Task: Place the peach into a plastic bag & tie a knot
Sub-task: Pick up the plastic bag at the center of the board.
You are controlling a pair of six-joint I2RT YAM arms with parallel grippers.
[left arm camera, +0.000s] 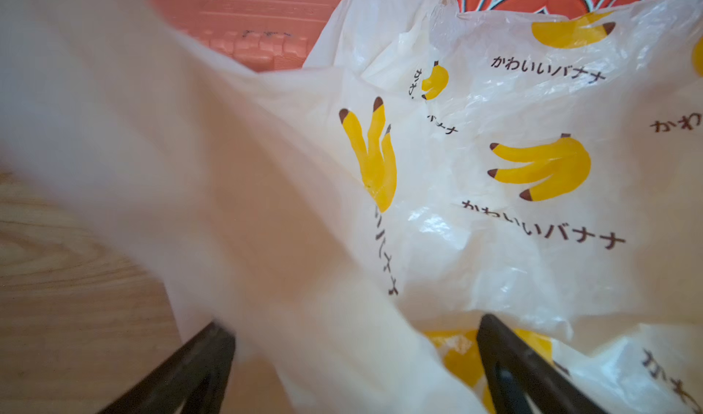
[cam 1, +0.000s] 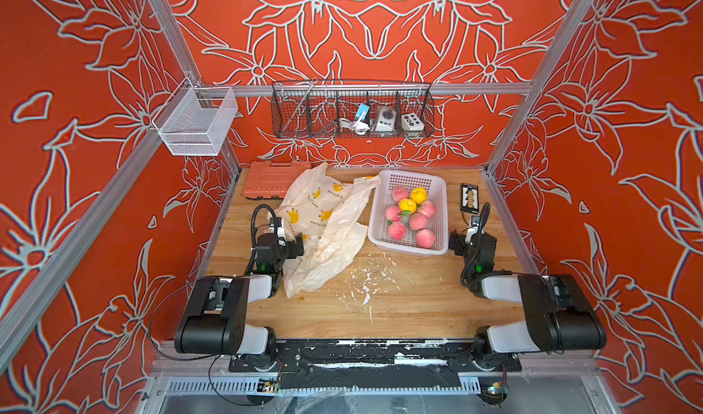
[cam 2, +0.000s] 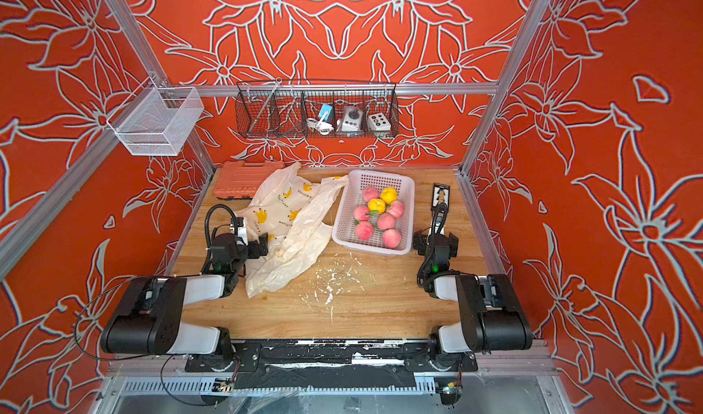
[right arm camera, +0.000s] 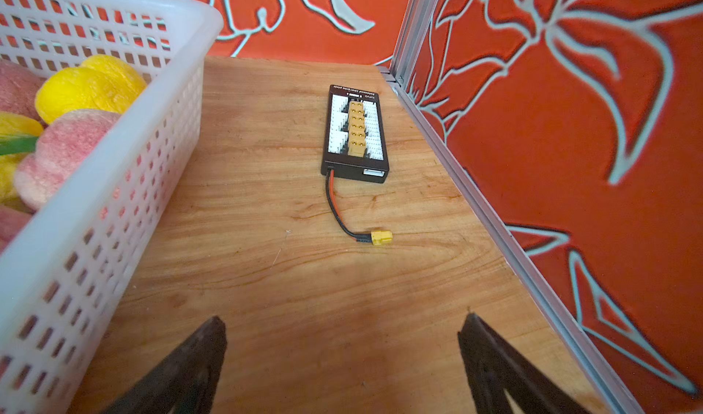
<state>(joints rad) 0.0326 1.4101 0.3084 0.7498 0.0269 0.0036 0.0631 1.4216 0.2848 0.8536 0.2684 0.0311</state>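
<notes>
The wooden table carries everything within both arms' reach. One banana-printed plastic bag sprawls crumpled and flat on the left side. Its mouth is not yet opened, so nothing can go in. A plain film lies over it, and I cannot tell whether that is a second bag. One white basket sits just right of it and likely keeps the fruit from rolling. One orange tool case is parked at the back, out of the way. The left gripper is spread wide with bag film lying across its jaws, gripping nothing and probably seeking an edge. The right gripper is equally spread and empty over bare wood beside the basket. One black charging board lies near the right edge. Six peaches sit in the basket, none bagged, beside two yellow fruits.
</notes>
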